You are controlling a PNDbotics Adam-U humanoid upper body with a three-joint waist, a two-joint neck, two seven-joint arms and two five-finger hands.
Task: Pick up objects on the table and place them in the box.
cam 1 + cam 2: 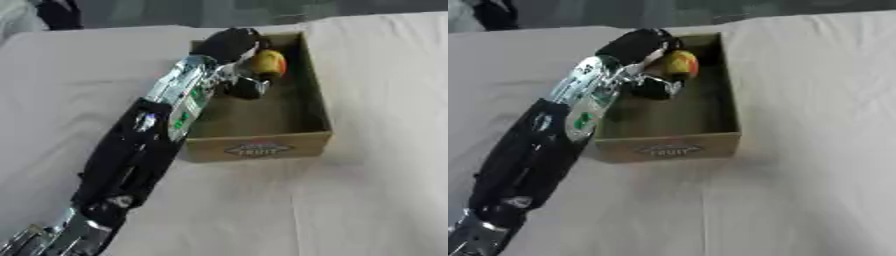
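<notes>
Left eye view shows the counter [367,210], draped in pale cloth, filling the frame, with an open cardboard box [259,147] in the upper middle, its printed front wall facing the bottom of the frame and its long axis running from there toward the top. The left arm comes in from the lower left corner and reaches diagonally over the box's left wall. Its robot hand [234,46] sits at the box's upper end with its fingers curled round a small rounded fruit-like object [268,64], yellow with a red patch, held above the box floor near the far wall. The object looks nearly round; any long axis seems to run roughly up-frame, though that is hard to tell. The placing step looks nearly complete. To finish it well, the hand should probably lower the object close to the floor before opening, so it does not roll or bounce. The right hand appears in neither view.
</notes>
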